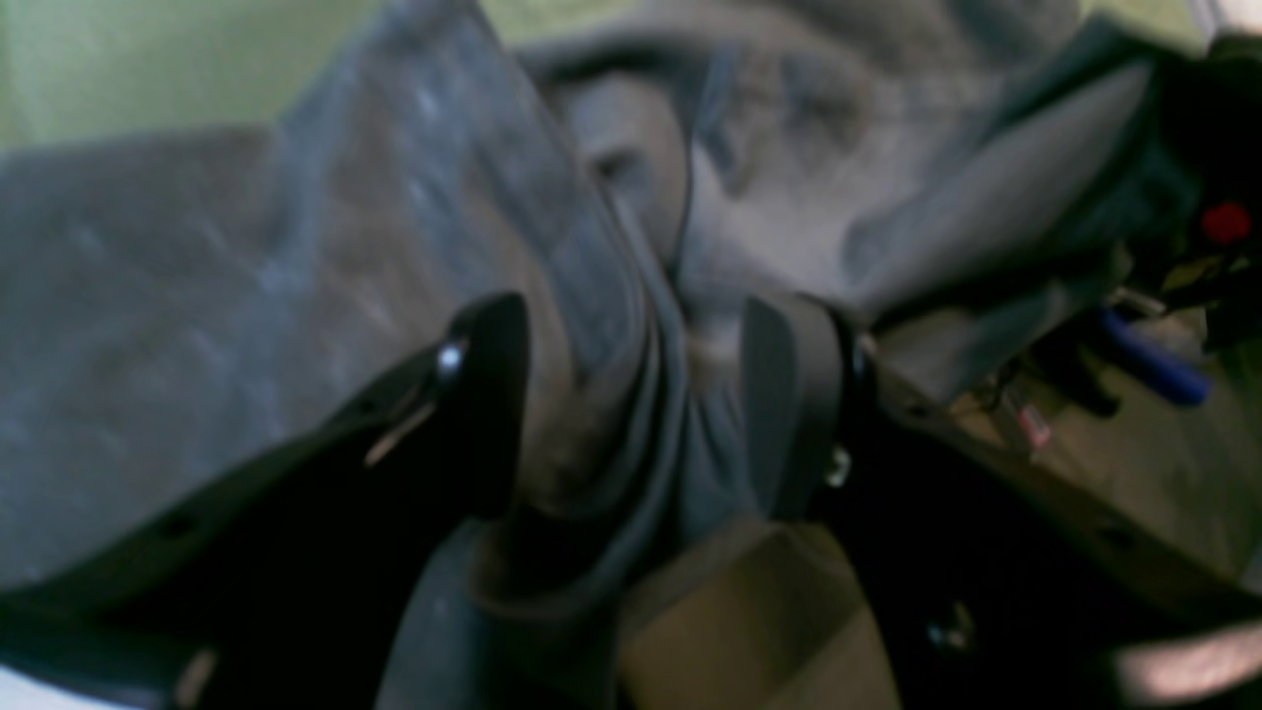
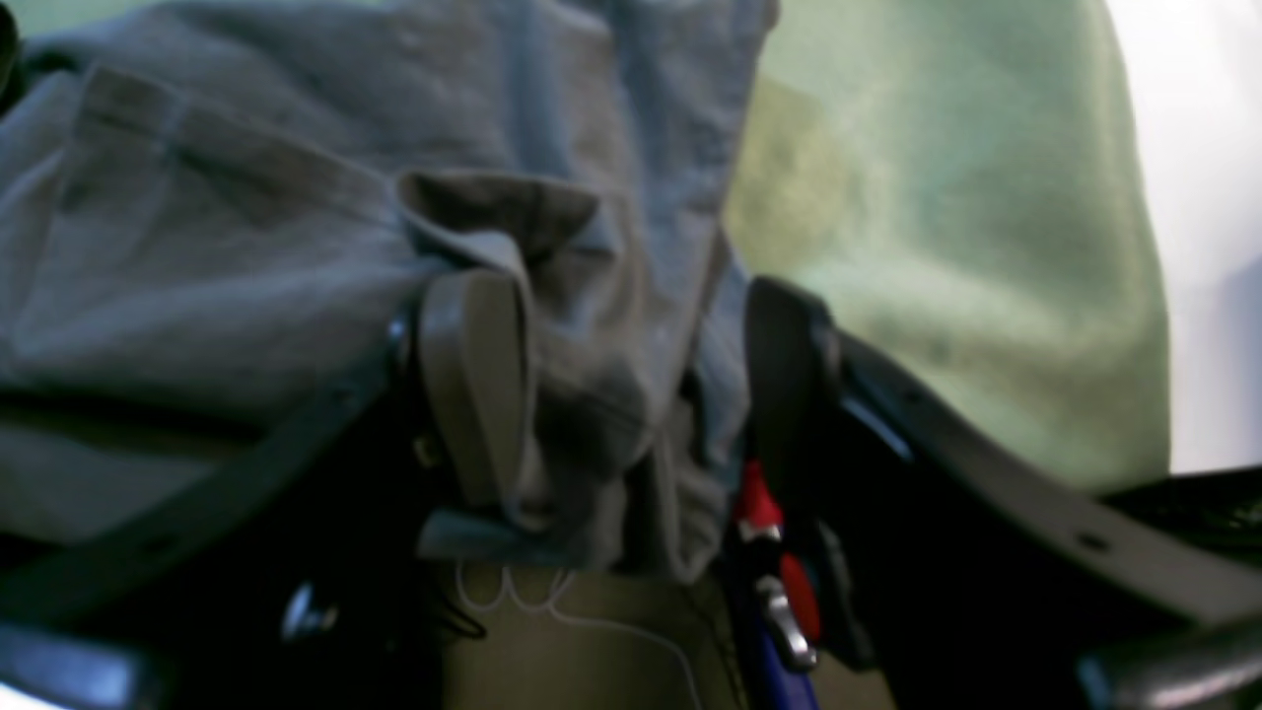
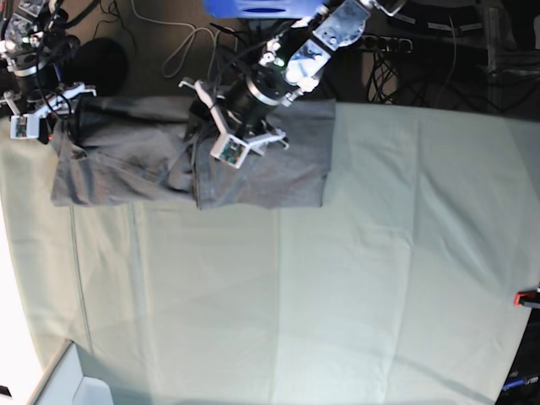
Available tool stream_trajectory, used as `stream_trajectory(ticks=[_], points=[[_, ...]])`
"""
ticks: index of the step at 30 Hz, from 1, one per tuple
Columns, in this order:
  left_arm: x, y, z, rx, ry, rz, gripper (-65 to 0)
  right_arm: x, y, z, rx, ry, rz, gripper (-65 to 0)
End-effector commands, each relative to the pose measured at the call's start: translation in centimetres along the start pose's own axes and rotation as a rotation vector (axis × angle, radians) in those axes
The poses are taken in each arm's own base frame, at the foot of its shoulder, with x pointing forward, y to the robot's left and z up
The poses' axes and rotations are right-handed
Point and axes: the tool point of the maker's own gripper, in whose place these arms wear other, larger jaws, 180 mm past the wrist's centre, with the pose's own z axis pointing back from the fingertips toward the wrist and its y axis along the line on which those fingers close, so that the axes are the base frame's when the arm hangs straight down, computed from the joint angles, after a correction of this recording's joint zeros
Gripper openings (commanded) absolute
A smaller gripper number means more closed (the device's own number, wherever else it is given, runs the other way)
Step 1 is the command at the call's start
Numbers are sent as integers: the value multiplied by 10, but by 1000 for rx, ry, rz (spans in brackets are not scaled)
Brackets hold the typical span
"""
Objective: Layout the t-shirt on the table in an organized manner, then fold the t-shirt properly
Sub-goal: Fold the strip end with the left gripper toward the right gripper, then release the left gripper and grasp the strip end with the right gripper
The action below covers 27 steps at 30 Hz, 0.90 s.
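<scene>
The grey t-shirt (image 3: 278, 169) lies spread in a wide band along the far left edge of the table (image 3: 337, 278), with creases near its middle. My left gripper (image 3: 196, 135) is down on the shirt's middle. In the left wrist view its jaws (image 1: 641, 394) stand part open, with an upright fold of the t-shirt (image 1: 592, 296) between the fingers. My right gripper (image 3: 59, 122) is at the shirt's left end. Its jaws (image 2: 631, 385) are also part open, and bunched grey t-shirt (image 2: 246, 256) lies between the pads (image 2: 473, 385).
The pale green cloth covers the rest of the table toward the near side and right. A red clamp (image 3: 527, 297) sits at the right edge. Cables and dark gear (image 3: 169, 34) lie beyond the far edge. A pale box corner (image 3: 76, 380) shows at the near left.
</scene>
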Motion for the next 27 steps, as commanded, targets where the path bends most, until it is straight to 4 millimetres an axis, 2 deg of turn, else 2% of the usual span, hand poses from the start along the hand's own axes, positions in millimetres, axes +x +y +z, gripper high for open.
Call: stream_trajectory(ticks=[1,5,9,13,16,19,22,25,27], points=[[23,-2,3,-11,-73,-8,-319,16,-5,-2,-7,-39,10,-286],[46,0,13,-17,-131,-28,-319,6,-10,-15,-17,83,6,-286],[53,17,22,17,-153,-41,-319,5,-20,-17,-33,163,36,-286],[55,45,27,81,-158,-38,-319,7,-19,-16,-34,166,41,-285],[50,68,35,144,-155,-9,-319,13,-18,-24,-31,149,26,-285],[49,89,42,203,-160,18,-319,12,-16,-31,-23,151,5,-285],[51,103,46,236,-165,20,-319,9,-14,-39,-14,155,-19,-285],[47,115,52,271,-160,36,-319,-2,-10,-41,-2,180,-38,-285],[46,122,55,292,-162,43,-319,1,-9,-47,4,173,-52,-285]])
